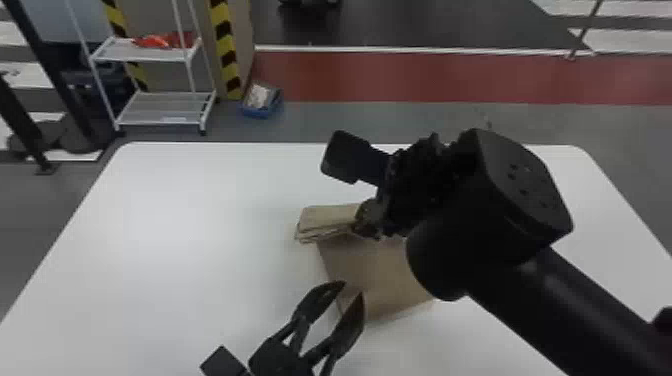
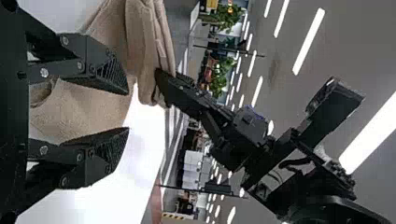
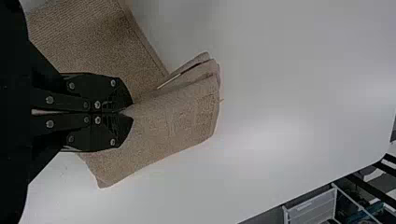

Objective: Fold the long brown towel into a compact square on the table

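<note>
The right tool (image 1: 364,222) clamps the brown towel's (image 1: 372,272) folded twelve-o'clock end above the white worktop (image 1: 165,225) as the left tool (image 1: 353,288), fingers parted, hovers near its seven-o'clock corner.

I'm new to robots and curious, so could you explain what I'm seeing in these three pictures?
This is a robot working with two black arms. One picture looks down from its head; the two sideways ones come from its wrists. On the white table lies a brown towel, partly folded: layers stacked at its far end, a flat part nearer the robot. The right gripper, a two-fingered hand, pinches the layers; the left gripper is open near the towel's closer end, holding nothing.
</note>
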Action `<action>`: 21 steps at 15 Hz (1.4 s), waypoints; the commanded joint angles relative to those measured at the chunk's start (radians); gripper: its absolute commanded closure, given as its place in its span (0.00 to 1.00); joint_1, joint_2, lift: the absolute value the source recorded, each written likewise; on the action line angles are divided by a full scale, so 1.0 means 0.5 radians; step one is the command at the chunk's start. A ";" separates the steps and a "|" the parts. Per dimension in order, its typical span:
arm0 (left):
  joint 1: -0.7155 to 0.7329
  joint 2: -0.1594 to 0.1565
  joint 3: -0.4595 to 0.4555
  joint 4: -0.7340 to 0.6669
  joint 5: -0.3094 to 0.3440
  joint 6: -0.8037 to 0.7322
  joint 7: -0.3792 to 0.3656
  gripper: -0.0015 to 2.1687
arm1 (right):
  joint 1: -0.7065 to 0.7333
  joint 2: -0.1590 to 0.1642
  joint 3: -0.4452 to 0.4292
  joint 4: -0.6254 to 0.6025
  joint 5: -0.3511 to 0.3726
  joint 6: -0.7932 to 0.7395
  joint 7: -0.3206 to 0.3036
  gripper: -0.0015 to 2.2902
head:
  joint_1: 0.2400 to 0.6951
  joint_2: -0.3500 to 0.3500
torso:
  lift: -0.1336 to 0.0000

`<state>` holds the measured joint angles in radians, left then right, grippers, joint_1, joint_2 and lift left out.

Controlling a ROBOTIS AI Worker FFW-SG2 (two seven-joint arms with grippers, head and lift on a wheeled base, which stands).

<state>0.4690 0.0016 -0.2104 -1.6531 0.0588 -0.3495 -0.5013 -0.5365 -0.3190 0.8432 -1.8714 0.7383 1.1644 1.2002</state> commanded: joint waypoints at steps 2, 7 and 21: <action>-0.054 0.015 -0.110 0.073 -0.044 0.017 0.005 0.99 | 0.008 0.031 -0.002 -0.006 0.024 0.032 -0.001 0.58 | 1.00 0.45 | 0.08; -0.248 0.006 -0.248 0.229 -0.111 0.415 0.005 0.99 | 0.011 0.009 -0.011 -0.034 0.017 0.069 -0.001 0.58 | 1.00 0.36 | 0.08; -0.177 0.064 -0.245 -0.170 -0.127 0.735 0.036 0.99 | 0.018 -0.043 -0.018 -0.055 0.005 0.087 0.002 0.58 | 1.00 0.31 | 0.08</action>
<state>0.3775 0.0324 -0.3331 -1.7143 0.0013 -0.0104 -0.4842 -0.5275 -0.3405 0.8335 -1.9003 0.7402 1.2081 1.2009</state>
